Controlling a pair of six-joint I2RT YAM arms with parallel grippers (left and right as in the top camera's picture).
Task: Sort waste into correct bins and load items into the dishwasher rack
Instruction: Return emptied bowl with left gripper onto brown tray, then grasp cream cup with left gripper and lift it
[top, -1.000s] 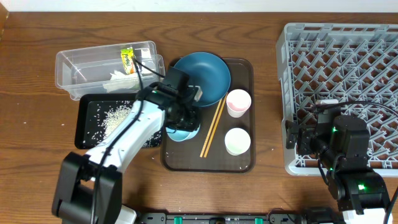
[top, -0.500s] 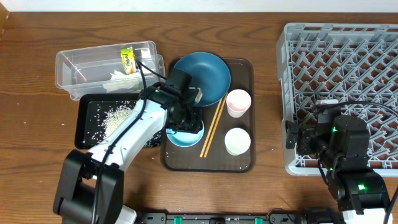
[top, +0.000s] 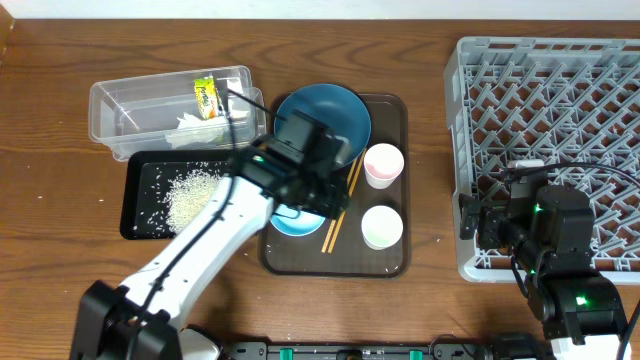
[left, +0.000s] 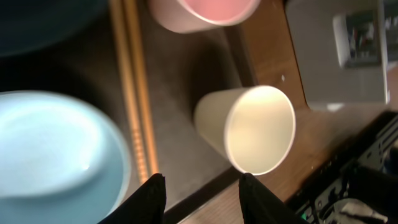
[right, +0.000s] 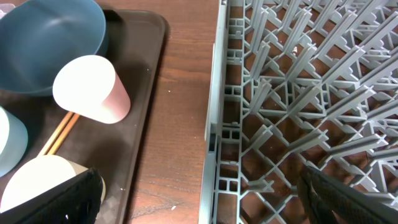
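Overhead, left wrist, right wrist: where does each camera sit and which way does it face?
Overhead: above the table, facing down; left arm and right arm show.
Left wrist: on the left arm, facing down onto the white cup; left pincer tips show.
Right wrist: above the rack wall, facing along it; right pincer tips show.
Shared: both wrist views show the white cup.

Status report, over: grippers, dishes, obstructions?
Left gripper open, empty, over brown tray between light-blue bowl and white cup. Right gripper open, empty, at dishwasher rack wall. Dark-blue bowl, pink cup, chopsticks on tray too; none racked. No obstruction seen.
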